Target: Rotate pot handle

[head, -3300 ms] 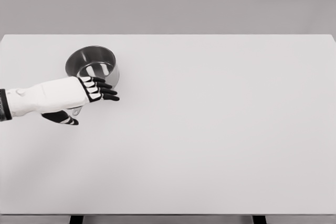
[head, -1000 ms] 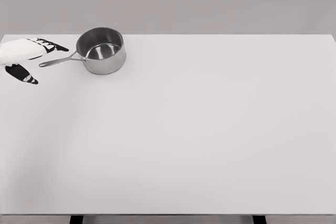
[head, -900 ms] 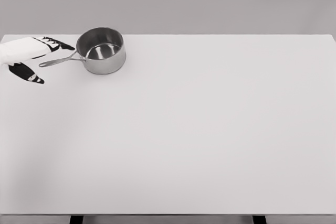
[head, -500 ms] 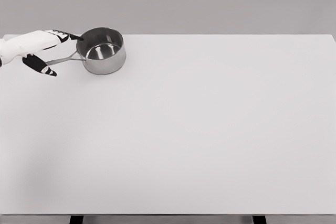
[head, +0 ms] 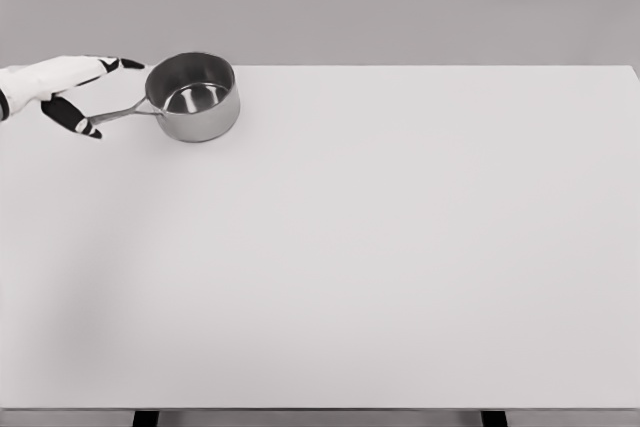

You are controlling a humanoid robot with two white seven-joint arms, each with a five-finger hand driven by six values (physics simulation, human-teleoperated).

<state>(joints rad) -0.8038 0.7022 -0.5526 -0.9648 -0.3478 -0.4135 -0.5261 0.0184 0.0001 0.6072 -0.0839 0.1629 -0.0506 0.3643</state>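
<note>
Hand [head: 62, 85] and arm have shifted since half a second ago — the left hand sat with its fingertips at the pot's rim then, and now it lies a little further left and slightly higher, fingertips just short of the rim. A second ago it was further out still, near the left edge. The pot [head: 193, 97] has moved back and turned since the earliest frame: it stands upright at the far left of the white bench [head: 400, 247], close to the back edge, its handle [head: 125, 111] pointing left and slightly toward the camera.

The left hand's fingers [head: 118, 64] are stretched out and spread from the thumb [head: 78, 119] — open, clamped on nothing. The thumb tip overlaps the handle's outer end; whether it touches cannot be told. The fingers reach above the handle toward the pot wall.
</note>
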